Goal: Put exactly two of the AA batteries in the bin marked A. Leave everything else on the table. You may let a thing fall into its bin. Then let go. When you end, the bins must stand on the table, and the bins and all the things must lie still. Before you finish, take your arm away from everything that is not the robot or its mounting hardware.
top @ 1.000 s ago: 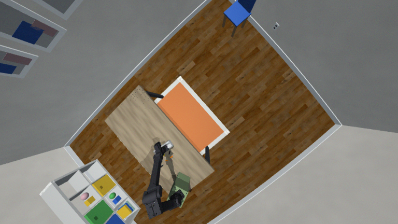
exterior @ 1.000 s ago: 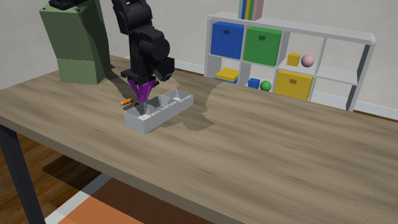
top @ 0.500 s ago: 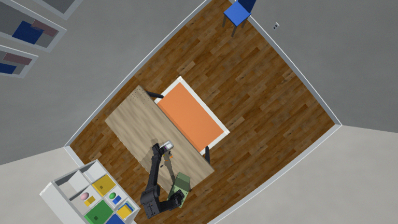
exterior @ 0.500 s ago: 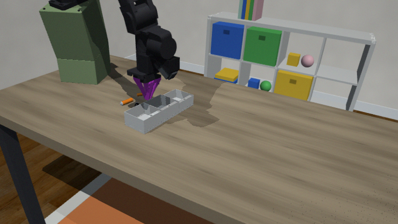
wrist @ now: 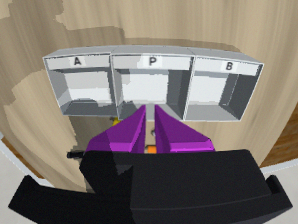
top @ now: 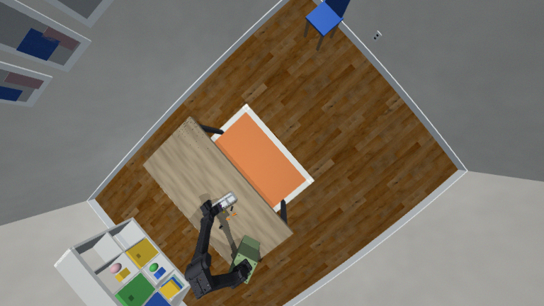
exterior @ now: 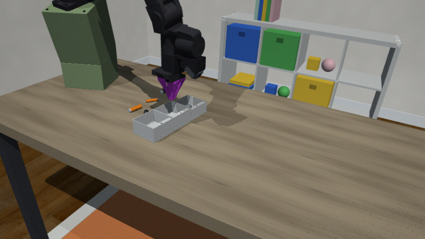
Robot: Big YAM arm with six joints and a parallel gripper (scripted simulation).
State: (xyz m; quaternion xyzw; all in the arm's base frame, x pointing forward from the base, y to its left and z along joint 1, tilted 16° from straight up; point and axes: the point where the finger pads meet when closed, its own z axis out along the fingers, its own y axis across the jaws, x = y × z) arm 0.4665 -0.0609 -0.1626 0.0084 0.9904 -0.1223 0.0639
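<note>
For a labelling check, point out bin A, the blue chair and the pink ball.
bin A [wrist: 87, 107]: wrist view, lower inner wall
blue chair [top: 324, 18]: top view, seat
pink ball [top: 115, 268] [exterior: 328, 65]: top and exterior views, middle

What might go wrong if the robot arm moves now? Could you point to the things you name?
The purple fingers [top: 219, 205] [exterior: 178, 84] hang low by the joined bins [top: 234, 196] [exterior: 172, 126] [wrist: 150, 50], so they might bump and shove them. The orange batteries [top: 234, 214] [exterior: 135, 108] [wrist: 151, 149] are round and lie loose on the table, so a nudge might roll them away. Small things lie near each other, so it might grab the wrong one.
</note>
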